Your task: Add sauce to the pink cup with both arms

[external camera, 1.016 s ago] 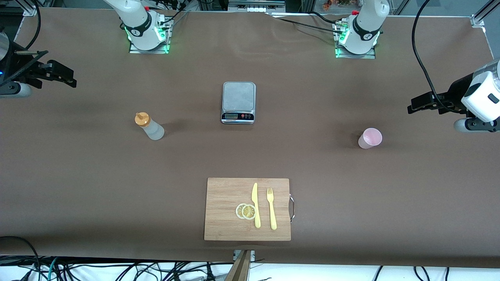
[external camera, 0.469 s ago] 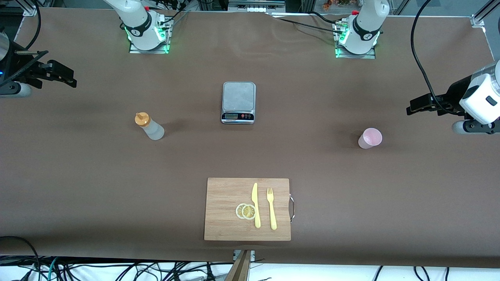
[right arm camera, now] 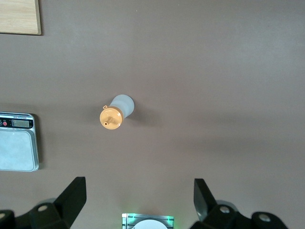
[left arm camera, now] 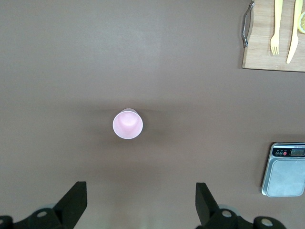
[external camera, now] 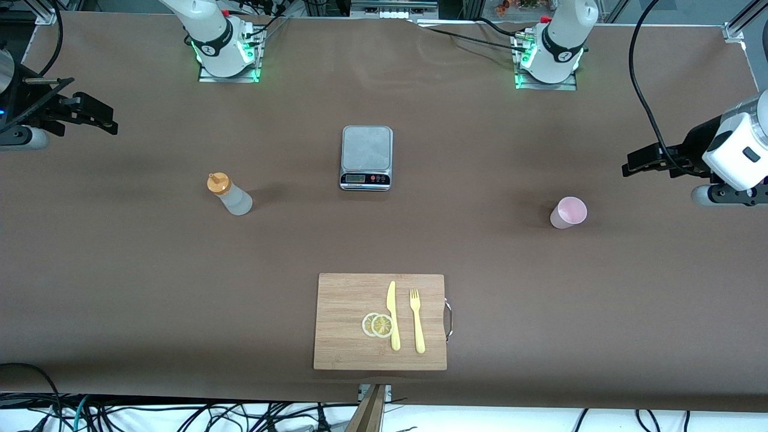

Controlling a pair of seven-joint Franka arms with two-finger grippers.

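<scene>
Left gripper hangs w/ fingers apart, pink cup upright on table below, untouched. Right gripper likewise spread wide, above the standing sauce; neither holds anything.

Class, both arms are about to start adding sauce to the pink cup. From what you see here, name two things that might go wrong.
1. The sauce bottle is tall and narrow and stands free; a sideways nudge from the open right tool may topple it.
2. The pink cup looks small and light, with a narrow rim; the open left tool might tip it, or sauce could miss.
</scene>
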